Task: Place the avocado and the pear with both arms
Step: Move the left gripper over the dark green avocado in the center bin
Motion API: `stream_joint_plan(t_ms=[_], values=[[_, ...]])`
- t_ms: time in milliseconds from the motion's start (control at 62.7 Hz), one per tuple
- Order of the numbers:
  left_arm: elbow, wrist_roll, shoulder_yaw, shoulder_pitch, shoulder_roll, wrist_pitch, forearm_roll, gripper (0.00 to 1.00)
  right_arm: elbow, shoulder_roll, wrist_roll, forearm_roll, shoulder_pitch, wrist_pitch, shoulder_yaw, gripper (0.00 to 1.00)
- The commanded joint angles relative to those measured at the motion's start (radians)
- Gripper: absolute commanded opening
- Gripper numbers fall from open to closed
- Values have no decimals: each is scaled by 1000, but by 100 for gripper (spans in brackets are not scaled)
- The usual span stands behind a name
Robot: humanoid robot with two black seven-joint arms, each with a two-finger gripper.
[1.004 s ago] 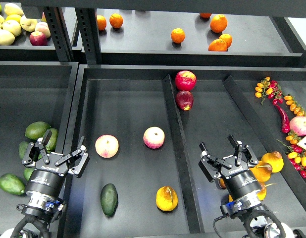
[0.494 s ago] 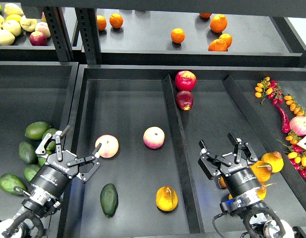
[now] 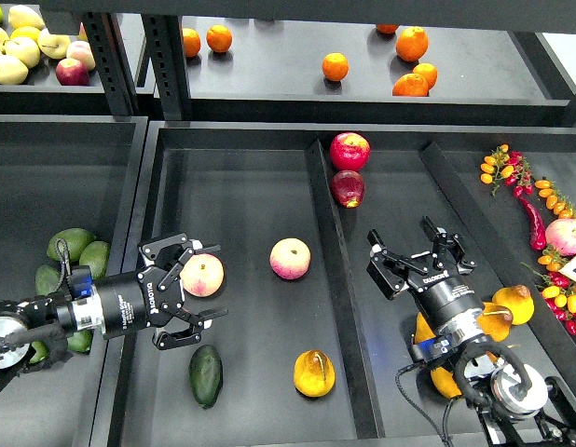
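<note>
The avocado (image 3: 205, 374) and the pear (image 3: 314, 372) both lie free on the floor of the middle tray (image 3: 251, 233), near its front edge, avocado to the left, pear to the right. Neither is held. The left gripper (image 3: 197, 296) hangs with fingers spread just beside a peach (image 3: 202, 276), a little beyond the avocado. The right gripper (image 3: 417, 254) is spread too, empty, over the right-hand tray near the other pears (image 3: 512, 303). To my eye, both fruits lie where they were before, with the left gripper reaching toward the peach.
</note>
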Motion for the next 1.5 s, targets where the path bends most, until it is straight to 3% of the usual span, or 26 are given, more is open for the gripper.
stream_joint_plan(t_ms=[0, 255, 717, 988, 1482], values=[[1, 0, 125, -105, 74, 0, 8, 100, 0, 13, 0, 1, 27, -35, 13, 100], [7, 0, 431, -355, 153, 0, 8, 100, -2, 22, 0, -1, 73, -112, 18, 100], [61, 0, 900, -714, 101, 0, 48, 100, -11, 22, 0, -6, 191, -244, 32, 100], [131, 0, 1024, -797, -8, 0, 71, 100, -32, 22, 1, -7, 228, -258, 33, 100], [238, 0, 1190, -849, -97, 0, 125, 100, -38, 22, 1, -7, 254, -258, 53, 100]])
